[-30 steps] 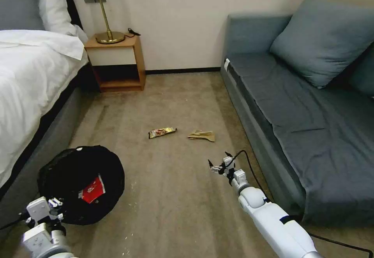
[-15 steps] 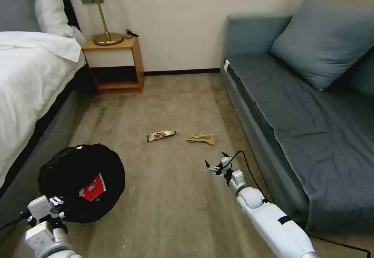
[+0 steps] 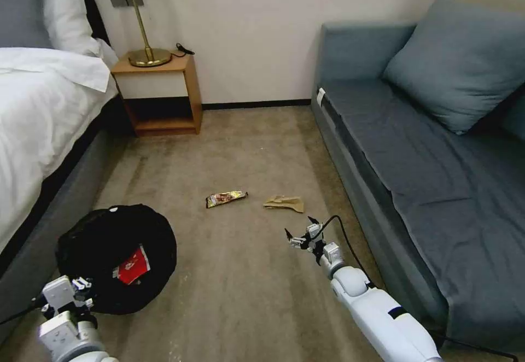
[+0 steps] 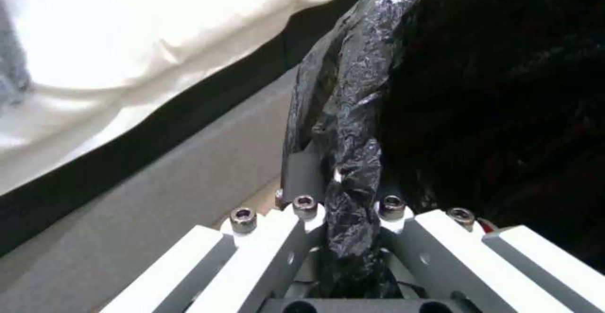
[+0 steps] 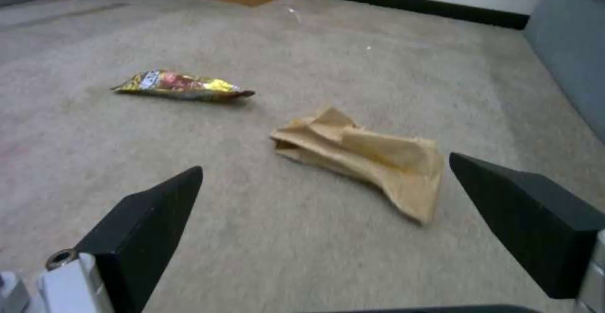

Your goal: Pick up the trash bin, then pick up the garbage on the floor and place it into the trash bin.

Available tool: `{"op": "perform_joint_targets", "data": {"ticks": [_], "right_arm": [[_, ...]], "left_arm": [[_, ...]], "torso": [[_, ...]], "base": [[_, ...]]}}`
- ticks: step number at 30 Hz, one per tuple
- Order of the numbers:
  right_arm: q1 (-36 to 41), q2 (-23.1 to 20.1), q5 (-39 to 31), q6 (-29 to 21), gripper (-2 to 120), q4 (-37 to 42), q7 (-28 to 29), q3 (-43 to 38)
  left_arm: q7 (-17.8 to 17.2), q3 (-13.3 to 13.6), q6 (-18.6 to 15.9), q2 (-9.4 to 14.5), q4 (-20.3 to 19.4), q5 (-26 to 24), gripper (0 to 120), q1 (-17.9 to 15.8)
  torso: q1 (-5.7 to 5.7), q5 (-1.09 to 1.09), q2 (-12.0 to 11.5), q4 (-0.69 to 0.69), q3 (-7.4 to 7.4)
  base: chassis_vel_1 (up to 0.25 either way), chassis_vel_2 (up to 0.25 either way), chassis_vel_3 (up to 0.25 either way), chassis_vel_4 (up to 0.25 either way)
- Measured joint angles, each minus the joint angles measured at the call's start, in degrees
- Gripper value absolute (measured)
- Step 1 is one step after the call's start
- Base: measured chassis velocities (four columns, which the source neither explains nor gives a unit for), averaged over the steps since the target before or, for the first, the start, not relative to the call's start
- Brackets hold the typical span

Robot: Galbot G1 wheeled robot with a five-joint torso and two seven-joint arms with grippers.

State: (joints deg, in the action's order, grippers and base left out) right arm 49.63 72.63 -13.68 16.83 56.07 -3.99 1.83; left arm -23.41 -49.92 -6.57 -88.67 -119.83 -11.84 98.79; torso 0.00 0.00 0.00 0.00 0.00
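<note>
My left gripper sits low at my left side, fingers clamped together; my right arm reaches forward and down, its gripper held with fingers spread wide.

The snack wrapper lies left of the crumpled paper, between bed and sofa.

Right end effector spread wide before crumpled tan paper on carpet.
</note>
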Motion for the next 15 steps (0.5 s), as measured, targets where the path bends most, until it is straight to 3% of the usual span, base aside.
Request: {"op": "perform_joint_targets", "data": {"ticks": [15], "right_arm": [[-1.29, 1.05, 1.35, 0.09, 100, -1.34, -0.14, 0.1]], "left_arm": [[0.07, -0.7, 0.29, 1.3, 0.83, -0.75, 3, -0.13]], "torso": [[0.0, -0.01, 0.0, 0.0, 0.0]], "base": [[-0.106, 0.102, 0.101, -0.106]]}}
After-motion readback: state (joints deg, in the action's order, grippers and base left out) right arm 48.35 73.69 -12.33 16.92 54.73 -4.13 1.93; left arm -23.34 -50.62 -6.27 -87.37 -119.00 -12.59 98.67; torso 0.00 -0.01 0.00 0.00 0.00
